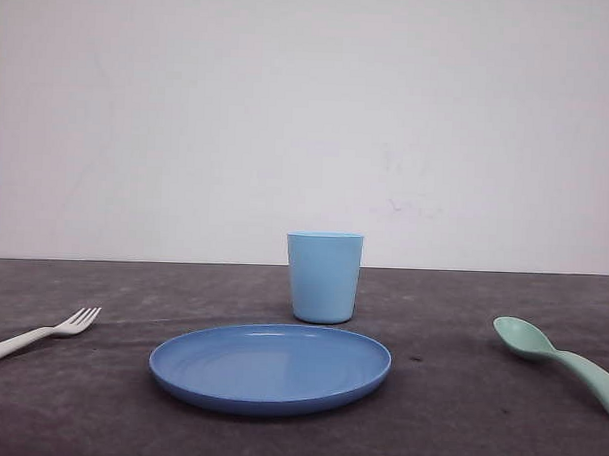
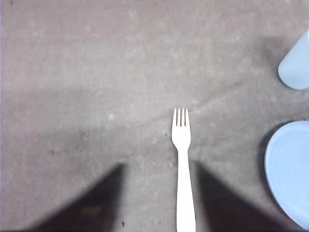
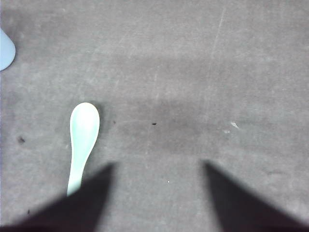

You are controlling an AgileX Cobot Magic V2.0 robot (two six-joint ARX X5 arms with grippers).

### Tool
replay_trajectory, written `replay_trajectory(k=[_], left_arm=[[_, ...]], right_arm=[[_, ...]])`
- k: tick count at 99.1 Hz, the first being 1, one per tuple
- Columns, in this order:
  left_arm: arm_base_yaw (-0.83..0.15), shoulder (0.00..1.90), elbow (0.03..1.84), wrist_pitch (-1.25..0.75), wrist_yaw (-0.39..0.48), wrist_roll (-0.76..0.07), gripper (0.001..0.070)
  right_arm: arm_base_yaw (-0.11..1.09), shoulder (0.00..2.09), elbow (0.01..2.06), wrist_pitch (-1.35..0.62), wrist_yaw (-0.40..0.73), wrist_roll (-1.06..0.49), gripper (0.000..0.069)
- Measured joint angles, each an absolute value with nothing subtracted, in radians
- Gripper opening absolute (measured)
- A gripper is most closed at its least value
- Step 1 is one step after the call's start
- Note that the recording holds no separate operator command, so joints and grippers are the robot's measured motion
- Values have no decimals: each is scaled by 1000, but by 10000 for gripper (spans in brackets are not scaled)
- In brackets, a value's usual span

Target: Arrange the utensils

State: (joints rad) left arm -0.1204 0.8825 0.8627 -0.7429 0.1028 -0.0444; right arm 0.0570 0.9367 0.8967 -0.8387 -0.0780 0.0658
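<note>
At the far left of the dark grey worktop (image 1: 458,413) lies the white fork (image 1: 41,333), flat, its four tines pointing inward and away toward the middle of the scene, its handle running off the left edge of the front view. From the left wrist view the fork (image 2: 182,164) lies straight between the two dark fingers of the left tool (image 2: 159,203), which is spread wide and released, touching nothing; the handle passes down the gap between them. Right of the fork, and well apart from it, sits the blue round plate (image 1: 270,369) in the centre, bare. Just behind the plate stands the light blue cup (image 1: 324,277), upright. Further right, well apart from the plate, the mint-green spoon (image 1: 555,359) lies flat with its bowl turned toward the centre and its handle reaching off the right edge. In the right wrist view the right tool (image 3: 157,203) is likewise spread and released; the spoon (image 3: 82,140) lies off to one side, its handle end hidden by one finger (image 3: 77,208)
</note>
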Motion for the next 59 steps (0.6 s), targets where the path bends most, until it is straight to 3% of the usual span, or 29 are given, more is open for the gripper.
replay_trajectory(k=[8, 18, 59], left_arm=[[-120, 883, 863, -754, 103, -44, 454], [-121, 883, 863, -756, 104, -46, 480], [-227, 1044, 863, -723, 108, -94, 477]], right_arm=[[57, 937, 897, -842, -78, 63, 555], [57, 937, 897, -848, -78, 59, 636], [57, 937, 897, -847, -78, 56, 660]])
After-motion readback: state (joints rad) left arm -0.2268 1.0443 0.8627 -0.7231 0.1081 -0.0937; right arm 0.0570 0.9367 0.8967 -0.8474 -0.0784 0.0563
